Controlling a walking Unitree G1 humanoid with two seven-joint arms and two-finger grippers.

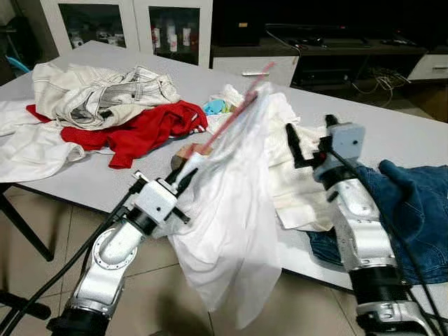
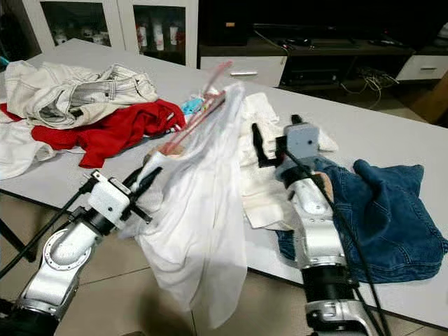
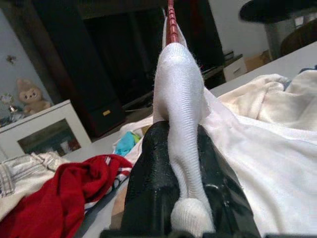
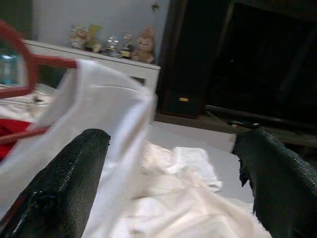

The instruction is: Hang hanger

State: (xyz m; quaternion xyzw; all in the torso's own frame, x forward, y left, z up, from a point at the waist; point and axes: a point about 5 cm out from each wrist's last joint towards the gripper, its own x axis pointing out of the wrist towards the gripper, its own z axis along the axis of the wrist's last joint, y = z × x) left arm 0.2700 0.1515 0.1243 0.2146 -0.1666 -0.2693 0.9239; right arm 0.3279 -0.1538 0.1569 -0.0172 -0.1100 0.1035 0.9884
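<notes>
The left gripper (image 3: 185, 173) is clamped shut on a bunched fold of the white shirt (image 1: 231, 224), with the red hanger (image 1: 238, 105) running up out of the cloth right above the fingers. So the hanger's up in the air over the near edge of the table (image 1: 406, 133), tilted up and away from the robot, and the shirt drapes off it and hangs down past the table edge toward the tiled floor (image 1: 42, 280).

The right gripper (image 4: 173, 183) is just beside it on the right, fingers spread wide apart with nothing between them — one finger (image 4: 64, 178) sits right up against the shirt's edge, though I can't tell if it's actually touching.

Around them the table's a laundry mess: a cream garment (image 1: 301, 182) lies under the right gripper, blue jeans (image 1: 413, 210) are further right, and a red garment (image 1: 147, 129) with a beige jacket (image 1: 98, 94) piled on it is off to the left. White glass-door cabinets (image 1: 126, 21) stand behind the table.
</notes>
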